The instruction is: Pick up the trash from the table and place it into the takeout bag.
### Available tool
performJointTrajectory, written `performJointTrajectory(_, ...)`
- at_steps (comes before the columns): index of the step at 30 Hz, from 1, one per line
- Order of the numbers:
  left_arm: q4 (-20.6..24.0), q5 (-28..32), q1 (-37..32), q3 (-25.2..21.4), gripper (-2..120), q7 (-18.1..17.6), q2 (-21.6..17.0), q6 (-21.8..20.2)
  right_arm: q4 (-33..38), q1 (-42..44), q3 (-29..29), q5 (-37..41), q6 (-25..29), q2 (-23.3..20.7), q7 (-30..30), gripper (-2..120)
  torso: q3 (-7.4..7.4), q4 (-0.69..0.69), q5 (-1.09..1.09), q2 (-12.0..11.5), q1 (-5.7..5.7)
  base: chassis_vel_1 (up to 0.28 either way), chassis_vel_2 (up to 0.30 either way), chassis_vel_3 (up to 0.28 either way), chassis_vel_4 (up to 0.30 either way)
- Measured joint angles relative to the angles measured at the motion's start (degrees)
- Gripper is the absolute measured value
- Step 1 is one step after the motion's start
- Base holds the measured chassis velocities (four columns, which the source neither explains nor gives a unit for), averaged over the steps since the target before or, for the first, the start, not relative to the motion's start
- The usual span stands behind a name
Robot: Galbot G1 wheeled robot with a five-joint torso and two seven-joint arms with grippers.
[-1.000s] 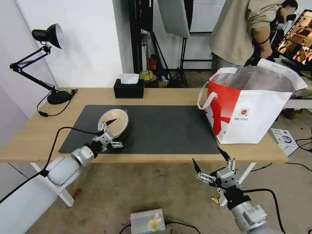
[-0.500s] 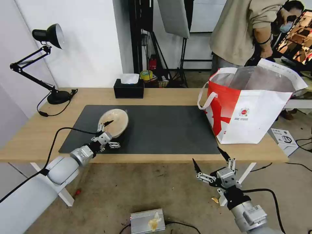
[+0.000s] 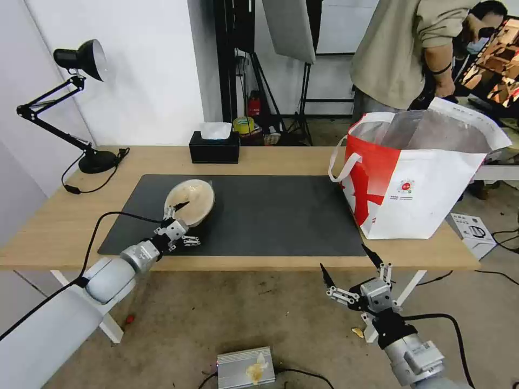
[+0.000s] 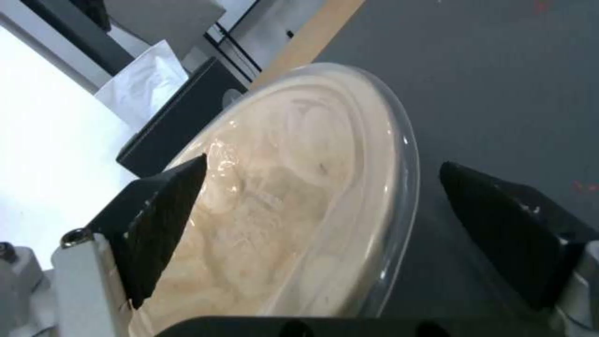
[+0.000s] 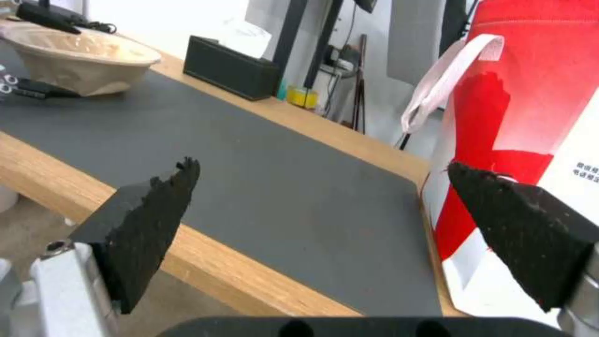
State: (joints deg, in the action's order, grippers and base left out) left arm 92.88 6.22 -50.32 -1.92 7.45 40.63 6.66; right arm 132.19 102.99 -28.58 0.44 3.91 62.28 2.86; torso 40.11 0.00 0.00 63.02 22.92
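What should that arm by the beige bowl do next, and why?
Probably close its fingers. The left gripper is open and straddles the near rim of the beige paper-pulp bowl, one finger over the inside, the other outside above the mat. Nothing is gripped yet.

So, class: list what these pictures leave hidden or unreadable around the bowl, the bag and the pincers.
1. Inside of the white-and-red foil-lined takeout bag: head view, its own walls hide the contents.
2. Beige paper-pulp bowl: head view, left pincer covers its near rim; contact unclear.
3. Bag's print: too small to read.
4. Right pincer hangs open in front of the light-wood table.
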Motion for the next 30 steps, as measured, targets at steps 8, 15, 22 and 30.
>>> performJointTrajectory(8, -0.62, -0.34, 0.23, 0.25, 100, -0.09, 0.13, 0.16, 0.0, 0.0, 0.0, 0.0, 0.0, 0.0, 0.0, 100, 0.0, 0.0, 0.0, 0.0, 0.0, 0.0, 0.0, 0.0, 0.0)
performJointTrajectory(15, -1.25, -0.49, -0.08, -0.61, 100, -0.18, -0.03, 0.37, 0.0, 0.0, 0.0, 0.0, 0.0, 0.0, 0.0, 100, 0.0, 0.0, 0.0, 0.0, 0.0, 0.0, 0.0, 0.0, 0.0)
performJointTrajectory(22, -1.99, -0.78, -0.83, -1.59, 100, -0.21, 0.02, 1.58, 0.0, 0.0, 0.0, 0.0, 0.0, 0.0, 0.0, 100, 0.0, -0.01, 0.0, 0.01, 0.0, 0.0, 0.0, 0.0, 0.0)
performJointTrajectory(30, -2.77, -1.07, -0.49, -1.59, 100, -0.21, 0.23, 1.85, 0.0, 0.0, 0.0, 0.0, 0.0, 0.0, 0.0, 100, -0.01, 0.0, 0.01, 0.02, 0.0, 0.0, 0.0, 0.0, 0.0)
